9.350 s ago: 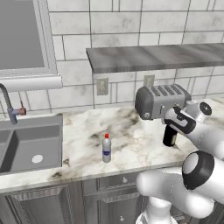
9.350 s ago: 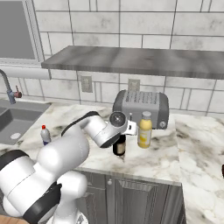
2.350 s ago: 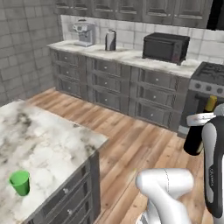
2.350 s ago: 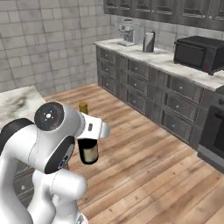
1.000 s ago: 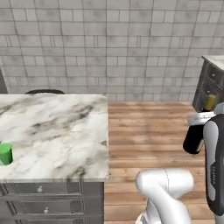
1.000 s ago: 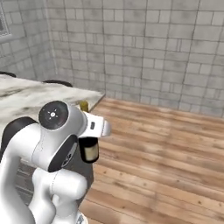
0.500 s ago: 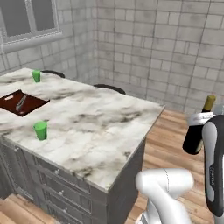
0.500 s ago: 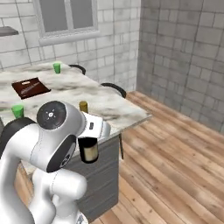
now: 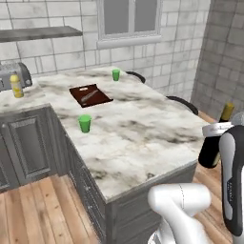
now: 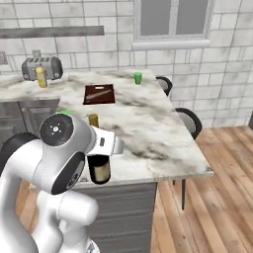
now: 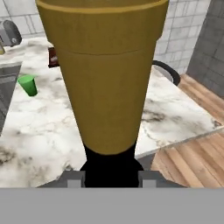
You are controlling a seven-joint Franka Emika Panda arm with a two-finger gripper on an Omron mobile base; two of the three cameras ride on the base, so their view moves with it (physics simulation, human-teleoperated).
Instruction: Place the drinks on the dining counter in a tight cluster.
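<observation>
A: What is the biggest thing here?

B: The large rectangular dining counter with a white, brown-veined marble top [image 9: 143, 138] and dark grey panelled base. It runs from the window wall toward the robot. Two dark round-backed chairs [image 10: 189, 121] stand along its far side.

A: What lies on it?

B: A flat dark brown board [image 9: 90, 95] sits near the window end. A small green cup [image 9: 85, 123] stands on the marble nearer the robot, well apart from a second green cup [image 9: 116, 75] at the far end.

A: And the arm?

B: The white arm's two-finger gripper [image 11: 111, 177] is clamped on the tall dark wine bottle with the gold top [image 9: 215, 145]. In the hand view the gold neck rises just above the fingertips [image 11: 73, 178], with the dark glass squeezed between them. The bottle hangs upright in the air beside the near corner of the island, off the marble, not touching it.

A: Any other drink?

B: A squat yellow bottle with a pale cap [image 9: 17, 86] stands on the separate marble counter at the left, just in front of a grey toaster [image 10: 41, 67]. It is well apart from the held bottle.
</observation>
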